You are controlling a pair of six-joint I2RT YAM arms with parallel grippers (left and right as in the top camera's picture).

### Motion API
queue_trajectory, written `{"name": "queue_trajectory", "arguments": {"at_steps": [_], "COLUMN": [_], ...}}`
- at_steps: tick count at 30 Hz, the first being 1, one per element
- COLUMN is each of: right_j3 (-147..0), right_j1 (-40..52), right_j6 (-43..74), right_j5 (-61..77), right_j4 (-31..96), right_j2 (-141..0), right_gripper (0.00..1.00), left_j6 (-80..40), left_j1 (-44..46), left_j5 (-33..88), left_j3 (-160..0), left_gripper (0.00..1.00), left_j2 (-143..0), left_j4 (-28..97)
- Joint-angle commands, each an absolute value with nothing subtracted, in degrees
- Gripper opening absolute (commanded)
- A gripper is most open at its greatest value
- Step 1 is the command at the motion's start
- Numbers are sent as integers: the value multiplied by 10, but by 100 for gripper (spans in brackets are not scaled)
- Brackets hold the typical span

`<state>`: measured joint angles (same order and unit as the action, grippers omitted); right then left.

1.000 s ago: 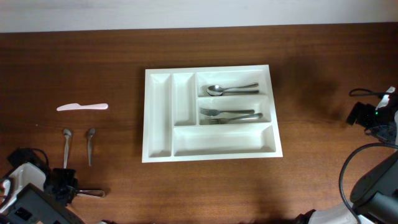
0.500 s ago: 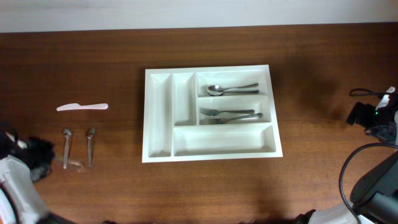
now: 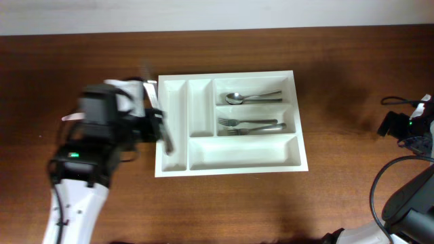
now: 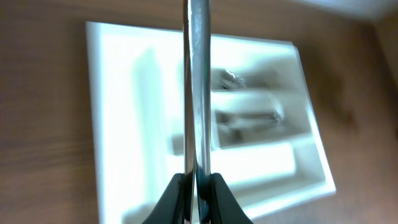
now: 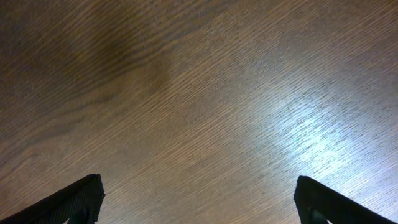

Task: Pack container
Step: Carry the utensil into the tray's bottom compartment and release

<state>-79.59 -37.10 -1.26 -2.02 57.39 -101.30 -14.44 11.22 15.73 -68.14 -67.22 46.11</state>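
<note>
The container (image 3: 230,74) is a white cutlery tray in the middle of the table, also seen in the left wrist view (image 4: 99,124). Two spoons lie in its top right compartment and forks (image 3: 251,125) lie in the one below. My left gripper (image 3: 157,127) hovers at the tray's left edge, shut on a long silver piece of cutlery (image 4: 196,93). Its far end (image 3: 166,141) reaches over the leftmost narrow compartment. The black fingers (image 4: 174,196) pinch it edge-on. My right gripper (image 5: 199,199) stands wide open over bare wood.
The left arm's body (image 3: 88,163) covers the table to the left of the tray and hides whatever lies under it. The right arm (image 3: 407,129) sits with its cables at the table's right edge. The table's far edge meets a pale wall.
The left arm has swung from the front left corner up and right to the tray's left edge, carrying the silver cutlery. The right arm has not moved.
</note>
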Motion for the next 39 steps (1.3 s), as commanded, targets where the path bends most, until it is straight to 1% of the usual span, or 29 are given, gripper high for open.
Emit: {"name": "queue_trajectory", "arguments": {"at_steps": [1, 3, 4, 5, 7, 12, 15, 19, 22, 26, 29, 31, 39], "right_j3": [-797, -797, -797, -797, -797, -797, -797, -797, -797, -797, -797, -797, -797], "right_j1": [-371, -371, -371, -371, -371, -371, -371, -371, -371, -371, -371, -371, -371], "right_j6": [-6, -6, -6, -6, -6, -6, -6, -6, -6, -6, -6, -6, -6], "right_j5": [-17, -17, -17, -17, -17, -17, -17, -17, -17, -17, -17, -17, -17], "right_j4": [573, 574, 573, 574, 573, 573, 573, 573, 574, 573, 573, 574, 573], "right_j2": [-1004, -1004, -1004, -1004, -1004, -1004, -1004, -1004, -1004, -1004, -1004, -1004, -1004], "right_gripper": [99, 99, 99, 99, 99, 99, 99, 99, 99, 99, 99, 99, 99], "left_j6": [-131, -129, -117, -97, -62, 59, 107, 143, 167, 198, 216, 222, 309], "left_j1": [216, 265, 285, 302, 336, 407, 433, 449, 454, 454, 454, 454, 454], "left_j5": [-17, -91, -108, -114, -114, -114, -114, -109, -73, 11, 50, 52, 47], "left_j3": [-687, -687, -687, -687, -687, -687, -687, -687, -687, -687, -687, -686, -661], "left_gripper": [11, 13, 15, 17, 19, 19, 19, 19, 20, 29, 32, 33, 34], "left_j2": [-684, -698, -705, -714, -737, -815, -861, -902, -918, -919, -919, -919, -923], "left_j4": [449, 440, 433, 425, 409, 382, 373, 364, 354, 342, 341, 347, 360]}}
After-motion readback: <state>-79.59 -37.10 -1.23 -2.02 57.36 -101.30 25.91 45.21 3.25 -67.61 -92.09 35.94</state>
